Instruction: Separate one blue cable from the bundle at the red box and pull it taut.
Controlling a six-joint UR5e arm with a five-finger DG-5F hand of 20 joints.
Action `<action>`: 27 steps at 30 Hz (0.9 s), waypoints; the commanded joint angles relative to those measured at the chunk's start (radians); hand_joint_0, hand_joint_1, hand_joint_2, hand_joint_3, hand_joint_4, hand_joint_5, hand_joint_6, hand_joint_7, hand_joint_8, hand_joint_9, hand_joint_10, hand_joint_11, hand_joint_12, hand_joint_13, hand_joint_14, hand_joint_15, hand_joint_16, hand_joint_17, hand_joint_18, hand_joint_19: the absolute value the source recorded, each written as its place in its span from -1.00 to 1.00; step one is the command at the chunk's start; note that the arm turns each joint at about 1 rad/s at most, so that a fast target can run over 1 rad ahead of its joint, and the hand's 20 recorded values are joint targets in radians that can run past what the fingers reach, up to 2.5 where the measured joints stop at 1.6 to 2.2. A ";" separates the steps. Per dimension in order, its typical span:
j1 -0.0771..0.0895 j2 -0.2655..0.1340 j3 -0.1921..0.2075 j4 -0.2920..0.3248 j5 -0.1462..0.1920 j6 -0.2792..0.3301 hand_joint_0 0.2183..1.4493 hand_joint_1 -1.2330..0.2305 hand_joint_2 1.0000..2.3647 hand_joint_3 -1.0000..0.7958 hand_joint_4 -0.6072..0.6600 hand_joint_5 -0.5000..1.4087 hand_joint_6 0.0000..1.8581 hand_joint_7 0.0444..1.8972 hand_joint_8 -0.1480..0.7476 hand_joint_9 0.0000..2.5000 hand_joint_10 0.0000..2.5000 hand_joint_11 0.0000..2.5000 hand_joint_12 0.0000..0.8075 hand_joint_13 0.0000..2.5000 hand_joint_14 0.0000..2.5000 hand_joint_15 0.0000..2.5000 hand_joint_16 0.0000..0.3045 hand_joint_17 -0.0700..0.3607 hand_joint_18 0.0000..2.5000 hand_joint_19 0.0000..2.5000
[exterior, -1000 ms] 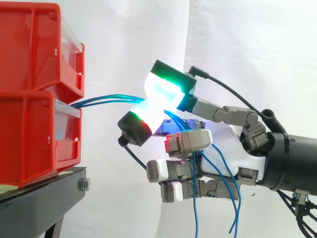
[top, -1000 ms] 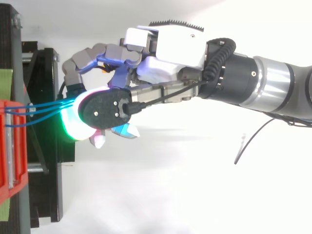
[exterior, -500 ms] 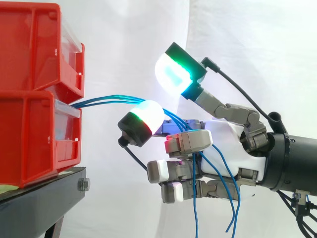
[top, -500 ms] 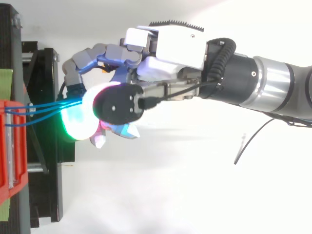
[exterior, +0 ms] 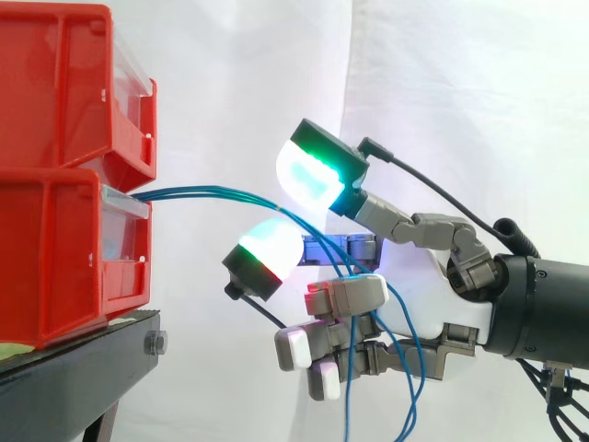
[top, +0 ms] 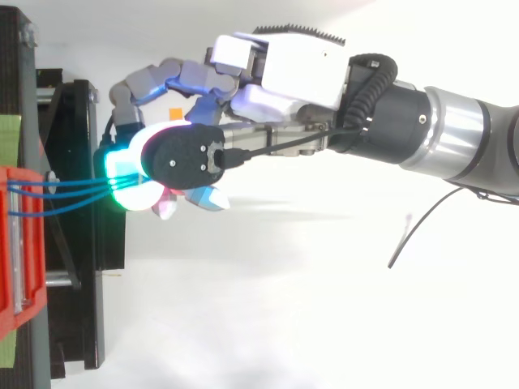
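Observation:
A bundle of blue cables leaves the lower red box at its front and runs right, nearly level. It passes through the narrow gap between two glowing pads of my hand, then drops past the palm and hangs loose. The upper green-white pad sits just above the cables. The lower pad sits just below them. The pads stand apart and do not pinch. The other fingers are curled beside the hanging strands. From above, the hand meets the cables close to the box.
A second red bin is stacked on the lower one, both on a black stand. The stand's frame lies to the left of the pads. A white curtain hangs behind, and the arm comes in from the right.
One second ago the two pads pinched the cables; then the upper pad lifted away. Now it has come back down close above them, and the hand sits slightly lower.

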 commanded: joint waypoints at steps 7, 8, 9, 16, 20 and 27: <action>-0.002 0.000 -0.003 0.001 0.019 -0.035 -0.47 0.17 -1.00 -0.44 0.06 -0.60 -0.23 0.30 0.01 0.12 -0.97 0.19 0.04 -0.12 -0.98 -0.42 -0.62 -0.08 -0.21 -0.28; -0.002 0.000 -0.003 0.001 0.019 -0.035 -0.47 0.16 -1.00 -0.44 0.06 -0.60 -0.23 0.31 0.01 0.13 -0.97 0.20 0.04 -0.11 -0.98 -0.41 -0.62 -0.08 -0.20 -0.28; -0.002 0.000 -0.003 0.001 0.019 -0.033 -0.47 0.16 -1.00 -0.44 0.06 -0.60 -0.23 0.31 0.01 0.13 -0.97 0.19 0.04 -0.11 -0.98 -0.40 -0.62 -0.08 -0.20 -0.29; 0.003 0.000 -0.003 0.004 0.019 -0.036 -0.59 0.11 -1.00 -0.44 0.10 -0.60 -0.22 0.28 0.07 0.14 -0.98 0.19 0.11 -0.09 -0.98 -0.41 -0.58 -0.01 -0.16 -0.31; 0.013 0.000 -0.003 0.005 0.027 -0.033 -0.63 0.12 -1.00 -0.44 0.11 -0.60 -0.22 0.27 0.11 0.15 -0.98 0.18 0.14 -0.08 -0.98 -0.42 -0.56 0.03 -0.14 -0.33; 0.018 0.000 -0.003 0.007 0.035 0.001 -0.58 -0.09 -1.00 -0.44 0.10 -0.61 -0.22 0.29 0.06 0.14 -0.98 0.20 0.08 -0.10 -0.98 -0.41 -0.58 -0.01 -0.17 -0.31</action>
